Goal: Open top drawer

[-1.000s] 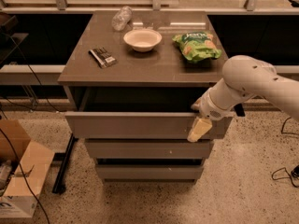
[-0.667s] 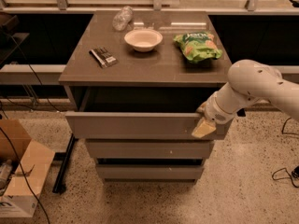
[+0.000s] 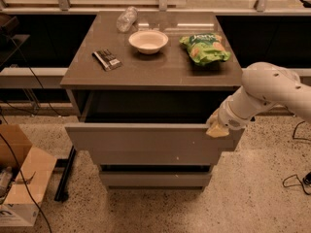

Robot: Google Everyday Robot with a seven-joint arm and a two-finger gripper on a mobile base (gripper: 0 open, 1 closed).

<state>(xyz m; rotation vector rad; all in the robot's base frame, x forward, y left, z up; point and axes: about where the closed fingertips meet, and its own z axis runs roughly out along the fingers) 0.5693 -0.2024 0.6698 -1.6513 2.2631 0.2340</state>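
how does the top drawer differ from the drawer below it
The top drawer is pulled out; the lower drawer sits further back. The top drawer is wider and taller than the lower drawer. The claw is at the top drawer's right corner. Both plain grey, handleless.

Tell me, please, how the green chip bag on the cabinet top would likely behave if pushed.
The green chip bag looks puffed and crinkled, so it is probably light and would slide or crumple rather than resist. Its glossy film may be slippery. The gripper is at the right end of the top drawer front.
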